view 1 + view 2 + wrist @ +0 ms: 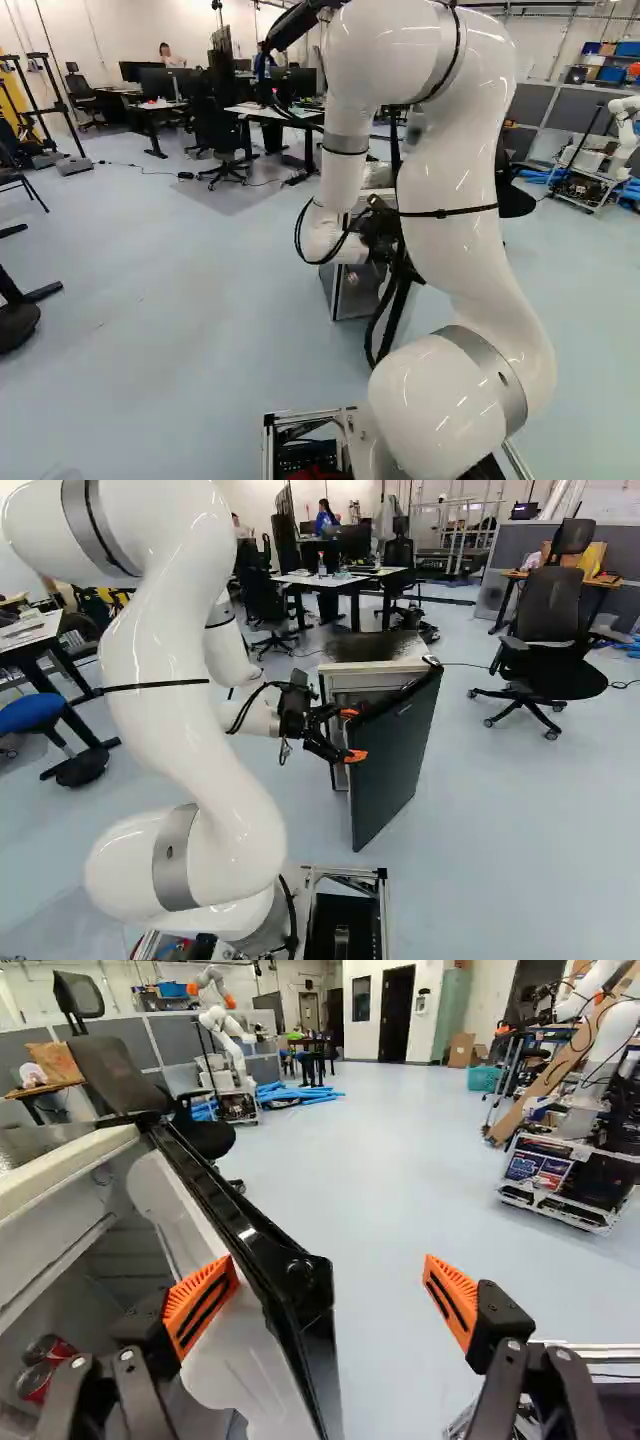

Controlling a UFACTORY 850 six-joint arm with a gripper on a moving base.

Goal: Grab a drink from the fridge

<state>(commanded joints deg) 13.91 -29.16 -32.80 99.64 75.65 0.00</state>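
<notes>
At the middle of the right base view my gripper (352, 735) is beside the fridge's dark door (398, 765), which stands swung out from the fridge (375, 667). In the wrist view the gripper (328, 1298) is open, its orange-padded fingers wide apart. One finger overlaps the white inner side of the door (290, 1270); the other is out over the floor, so the door's black edge lies between them without both touching it. Red cans (38, 1382) sit low inside the fridge, partly hidden by its walls and the gripper. Nothing is held.
An office chair (545, 640) stands beyond the fridge, to its right in the right base view. Desks (280, 116) are farther back. Another robot (590, 1100) on a wheeled base stands across the floor on the far side from the fridge.
</notes>
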